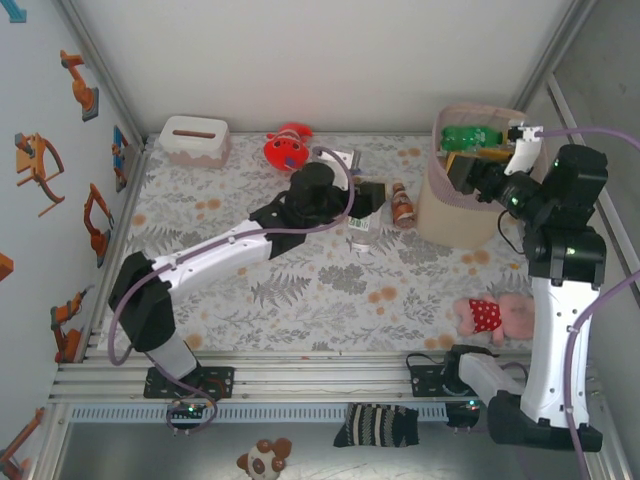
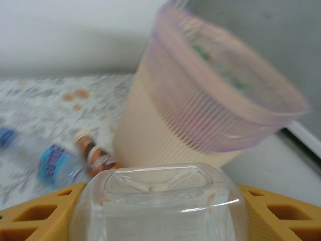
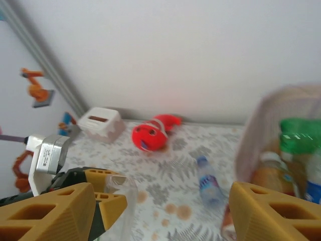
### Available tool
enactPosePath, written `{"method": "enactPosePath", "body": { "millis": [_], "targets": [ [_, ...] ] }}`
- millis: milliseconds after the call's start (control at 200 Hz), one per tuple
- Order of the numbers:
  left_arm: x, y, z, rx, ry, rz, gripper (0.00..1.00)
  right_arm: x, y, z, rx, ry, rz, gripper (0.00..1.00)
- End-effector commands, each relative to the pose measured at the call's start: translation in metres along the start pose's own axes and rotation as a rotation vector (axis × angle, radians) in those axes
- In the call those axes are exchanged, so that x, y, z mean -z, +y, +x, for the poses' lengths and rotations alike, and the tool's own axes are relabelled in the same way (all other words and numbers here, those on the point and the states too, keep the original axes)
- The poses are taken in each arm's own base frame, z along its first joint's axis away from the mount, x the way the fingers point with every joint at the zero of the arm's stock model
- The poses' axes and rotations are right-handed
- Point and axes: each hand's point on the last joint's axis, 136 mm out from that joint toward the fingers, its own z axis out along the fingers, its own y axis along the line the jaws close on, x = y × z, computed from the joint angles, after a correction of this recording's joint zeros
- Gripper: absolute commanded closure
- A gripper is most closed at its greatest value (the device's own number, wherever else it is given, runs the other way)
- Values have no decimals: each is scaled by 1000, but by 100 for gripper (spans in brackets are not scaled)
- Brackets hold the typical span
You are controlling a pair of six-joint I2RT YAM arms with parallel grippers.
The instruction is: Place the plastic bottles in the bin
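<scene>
Table [image 1: 300, 290] walled on left, far and right sides; centre and near edge open, clutter along far edge. Left tool [image 2: 160, 216] clamped on clear bottle [image 2: 160, 193], base toward camera, past table centre, facing bin [image 1: 470, 205]. Right tool [image 3: 163, 201] spread wide, nothing between fingers, at bin rim. Bin upright at far-right corner, green bottle [image 1: 472, 134] inside. Brown bottle [image 2: 95, 155] lying just beside bin base, blue-label bottle [image 2: 52, 165] next to it. Tissue box [image 1: 195, 138] at far-left corner. Red plush toy [image 1: 288, 148] at far edge. Pink plush toy [image 1: 490, 315] toward near-right corner.

a bottle [image 1: 403, 205] lies just left of the bin [image 1: 450, 212].
</scene>
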Motion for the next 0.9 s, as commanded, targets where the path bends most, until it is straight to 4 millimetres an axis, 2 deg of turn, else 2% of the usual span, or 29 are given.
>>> {"method": "enactPosePath", "body": {
  "millis": [0,100,240,446,631,896],
  "targets": [
    [37,-66,-46,-162,-147,331,46,10,45,-26,68,-132,-236,30],
    [63,-89,-64,-233,-208,427,46,20,71,-31,105,-200,-386,30],
    [102,-118,-83,-320,-302,560,47,33,93,-32,151,-253,-502,27],
    [153,-150,-105,-402,-425,714,52,34,120,-23,159,-225,-650,21],
    [178,-162,-117,-420,-481,772,52,36,156,-8,224,-205,-804,12],
    [196,-175,-120,-431,-501,848,52,20,187,14,268,-150,-943,8]
  ]
}}
